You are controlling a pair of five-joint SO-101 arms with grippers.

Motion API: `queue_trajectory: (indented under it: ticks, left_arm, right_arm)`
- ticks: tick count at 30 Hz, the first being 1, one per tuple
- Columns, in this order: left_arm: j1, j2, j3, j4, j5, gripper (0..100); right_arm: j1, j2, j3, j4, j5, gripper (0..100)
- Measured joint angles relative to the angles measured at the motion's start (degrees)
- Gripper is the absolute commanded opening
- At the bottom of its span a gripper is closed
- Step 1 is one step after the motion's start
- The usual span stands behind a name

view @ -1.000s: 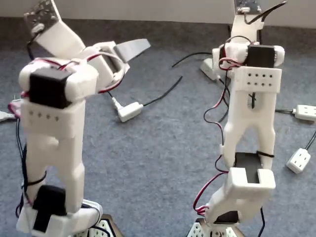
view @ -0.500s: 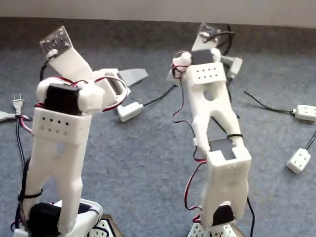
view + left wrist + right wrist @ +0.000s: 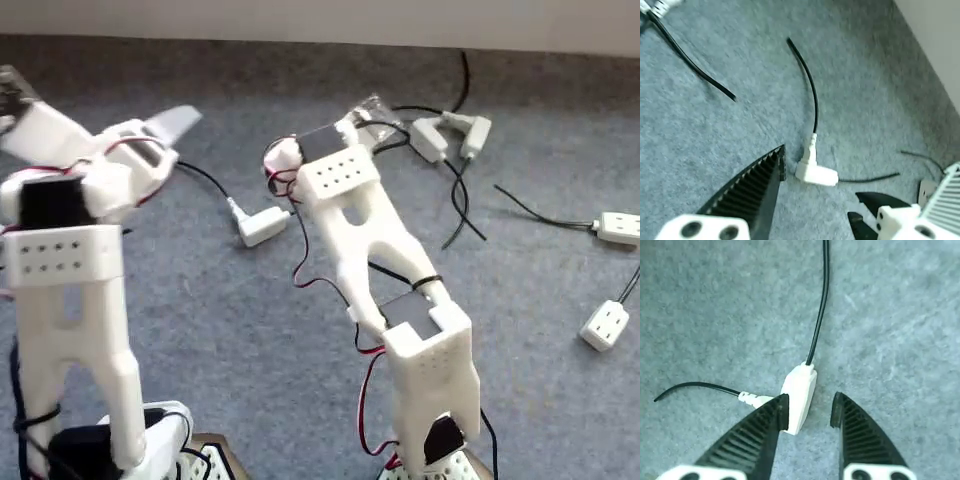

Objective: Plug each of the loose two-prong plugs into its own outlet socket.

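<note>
A white plug block lies on the grey carpet left of centre, with black cords leaving it. My right arm stretches over to it. In its wrist view my right gripper is open just over the block, which sits close to one black finger. My left gripper is wide open, high at the left. Its pale finger points up and away, and the same block shows farther off in its wrist view.
Two more white plugs with black cords lie at the back right. Two white outlet sockets sit at the right edge. A loose cord end lies on the carpet. The arm bases stand at the front.
My right arm has swung from the back right over to the plug block left of centre. My left arm has swung left, away from that block.
</note>
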Motion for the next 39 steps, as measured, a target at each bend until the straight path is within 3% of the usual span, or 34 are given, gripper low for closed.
queue_trajectory:
  ticks: [9, 22, 28, 39]
  left_arm:
    - [-6.1, -6.7, 0.0, 0.0, 0.0, 45]
    - [-5.9, -8.2, 1.8, -1.0, 0.0, 45]
    - [-5.9, -8.2, 1.8, -1.5, 0.0, 45]
    - [-5.9, -8.2, 1.8, -1.5, 0.0, 45]
  right_arm:
    - [-5.9, 4.0, 8.8, -14.1, -5.2, 14.9]
    - [-6.3, 5.1, 9.1, -17.4, -5.4, 15.0]
    - [-6.3, 5.1, 9.1, -17.7, -4.4, 32.7]
    - [-6.1, 5.2, 9.2, -19.5, -2.1, 32.1]
